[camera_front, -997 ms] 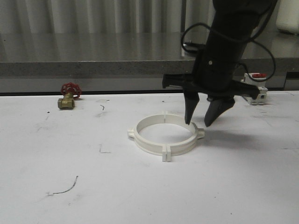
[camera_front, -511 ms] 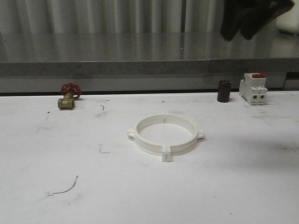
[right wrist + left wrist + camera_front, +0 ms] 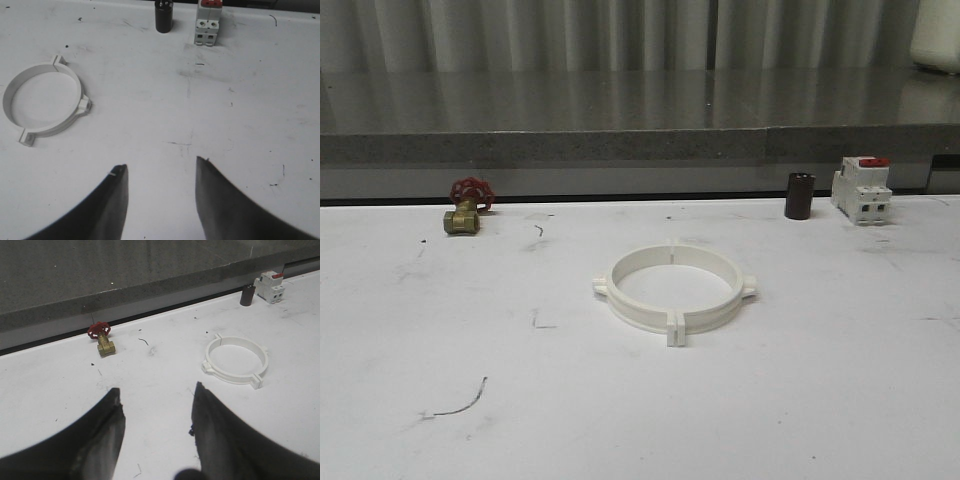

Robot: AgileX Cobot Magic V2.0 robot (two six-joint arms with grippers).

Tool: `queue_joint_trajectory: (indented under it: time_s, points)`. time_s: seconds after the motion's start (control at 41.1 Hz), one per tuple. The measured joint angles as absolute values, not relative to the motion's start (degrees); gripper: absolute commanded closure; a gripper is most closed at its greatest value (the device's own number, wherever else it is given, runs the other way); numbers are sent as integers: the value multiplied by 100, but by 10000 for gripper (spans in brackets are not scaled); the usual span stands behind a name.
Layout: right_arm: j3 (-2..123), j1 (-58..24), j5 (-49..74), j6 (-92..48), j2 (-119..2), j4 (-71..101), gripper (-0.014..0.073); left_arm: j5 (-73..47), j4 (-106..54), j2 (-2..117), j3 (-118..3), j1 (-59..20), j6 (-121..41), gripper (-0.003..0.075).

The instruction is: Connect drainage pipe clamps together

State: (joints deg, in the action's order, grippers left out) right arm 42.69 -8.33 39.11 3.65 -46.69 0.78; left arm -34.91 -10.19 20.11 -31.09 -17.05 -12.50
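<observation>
Both grippers stand with jaws apart and hold nothing: the left gripper (image 3: 156,432) hangs above bare table, and the right gripper (image 3: 160,200) likewise, each showing two dark fingers with a clear gap between them.

Surface: a white table (image 3: 820,400), scuffed, with dark scratch marks and small specks. Behind it runs a grey stone-look ledge (image 3: 620,145) backed by a reflective ribbed metal wall.

Task item: the drainage pipe clamps (image 3: 675,288) lie flat on the table as one closed white ring, end tabs meeting at the seams, a small lug on each outer side. Ahead of the left gripper and off to its right (image 3: 235,360); ahead of the right gripper and off to its left (image 3: 45,102). Well apart from both.

No containers present.

Other items, along the far edge of the table: a brass valve with a red handwheel (image 3: 468,205), ahead of the left gripper; a small dark cylinder (image 3: 800,195) and, just beside it, a white breaker with a red top (image 3: 862,189), ahead of the right gripper.

View differences: the right wrist view resolves screw holes in the ring's tabs; the front view does not
</observation>
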Motion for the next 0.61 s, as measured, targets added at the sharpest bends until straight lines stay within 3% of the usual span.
queue_joint_trajectory:
  time_s: [0.219,0.608]
  points:
    - [3706,-833,3976,363,-3488,187,239,-3491,-1019,2011,-3109,-1705,-1250,407]
    - [3697,-833,4153,353,-3291,195,239,-3491,-1019,2011,-3109,-1705,-1250,407]
